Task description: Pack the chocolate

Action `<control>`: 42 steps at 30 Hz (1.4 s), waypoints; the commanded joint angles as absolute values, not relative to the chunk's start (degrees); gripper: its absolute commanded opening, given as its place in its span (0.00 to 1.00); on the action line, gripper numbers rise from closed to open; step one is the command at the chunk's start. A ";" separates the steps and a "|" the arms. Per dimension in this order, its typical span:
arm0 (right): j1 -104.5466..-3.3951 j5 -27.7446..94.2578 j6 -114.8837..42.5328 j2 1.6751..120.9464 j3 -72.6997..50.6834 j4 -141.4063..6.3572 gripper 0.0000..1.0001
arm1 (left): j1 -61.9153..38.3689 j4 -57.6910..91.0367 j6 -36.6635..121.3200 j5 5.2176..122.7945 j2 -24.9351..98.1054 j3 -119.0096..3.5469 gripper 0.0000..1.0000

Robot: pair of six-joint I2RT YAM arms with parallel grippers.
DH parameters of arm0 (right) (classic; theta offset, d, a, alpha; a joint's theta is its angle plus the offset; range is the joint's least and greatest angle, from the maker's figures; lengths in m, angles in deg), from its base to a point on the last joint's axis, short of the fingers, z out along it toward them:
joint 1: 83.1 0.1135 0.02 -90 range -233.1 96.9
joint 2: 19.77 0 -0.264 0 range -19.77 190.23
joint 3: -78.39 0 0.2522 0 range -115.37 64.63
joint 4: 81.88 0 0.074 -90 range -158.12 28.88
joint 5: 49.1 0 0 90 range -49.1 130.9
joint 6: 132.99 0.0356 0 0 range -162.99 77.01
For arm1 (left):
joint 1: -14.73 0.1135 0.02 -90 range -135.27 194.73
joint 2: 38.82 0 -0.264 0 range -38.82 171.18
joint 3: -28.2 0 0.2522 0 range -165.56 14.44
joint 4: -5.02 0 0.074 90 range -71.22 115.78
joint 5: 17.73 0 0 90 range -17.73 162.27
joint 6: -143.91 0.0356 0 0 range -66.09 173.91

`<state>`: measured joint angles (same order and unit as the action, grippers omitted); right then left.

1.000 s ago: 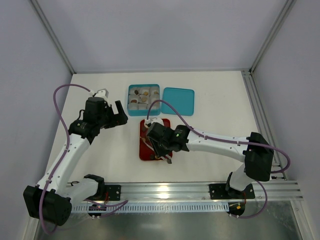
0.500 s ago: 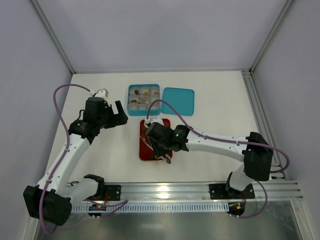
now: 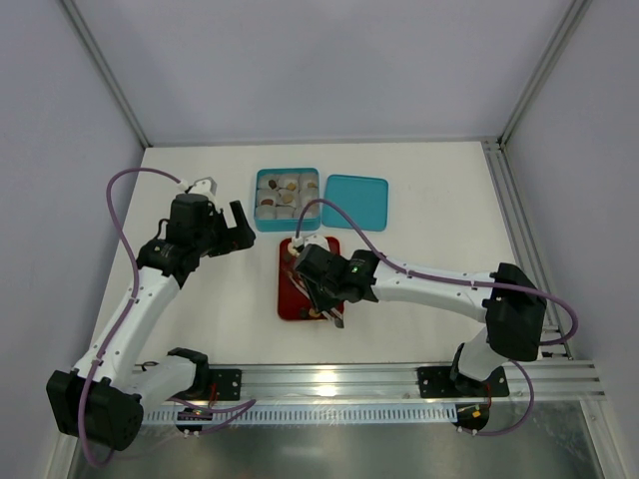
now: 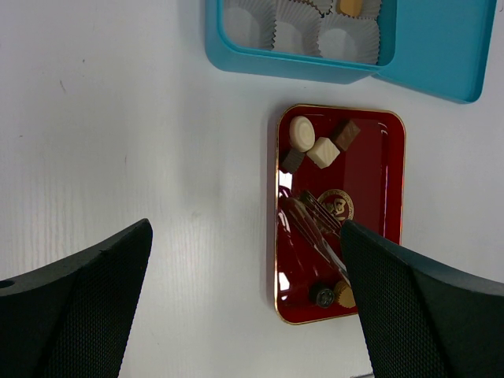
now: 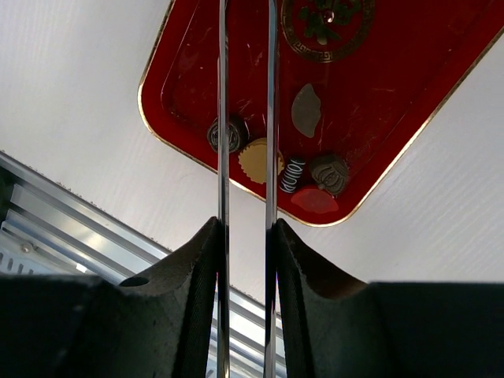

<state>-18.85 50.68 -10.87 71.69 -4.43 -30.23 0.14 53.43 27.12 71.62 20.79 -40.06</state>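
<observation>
Reaching over a big white table [image 3: 429, 200] are two white arms. The left arm [image 3: 140, 299] hangs over the table, left of the tray. Its left claw [image 3: 238, 226] is spread wide with nothing in it. The right arm [image 3: 439, 284] bends in over the red tray [image 4: 378, 181]. Its right claw [image 5: 246, 228] squeezes thin shiny tweezers [image 5: 221, 118], and a small gap shows between their two legs.

At the far side sits a blue-green box [image 4: 260, 67] of paper cups [image 4: 295, 24], some with chocolate [image 3: 285, 198] inside. Its lid [image 3: 354, 203] lies flat just beside it on the right. The tray lies just in front of the box.

More chocolate lies on the tray. A few white and brown pieces are at the far end, and a little bunch is at the near end. One tan piece [image 5: 260, 160] lies under the gap in the tweezers. I cannot tell if the tweezers hold any piece.
</observation>
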 commanded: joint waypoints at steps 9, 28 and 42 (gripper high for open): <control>-20.43 53.91 -10.21 63.90 -4.90 -28.04 0.33 | 0.31 53.14 27.28 71.65 20.33 -39.79 1.00; -23.24 52.24 -11.35 62.06 -5.94 -28.48 0.33 | 0.40 53.14 27.19 71.65 20.50 -39.88 1.00; -32.55 47.76 -16.53 65.65 -15.96 -29.97 0.33 | 0.31 53.14 27.28 71.65 20.42 -39.88 1.00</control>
<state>-31.00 49.17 -14.28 65.13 -11.18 -27.37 0.14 53.43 27.12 71.62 20.79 -40.06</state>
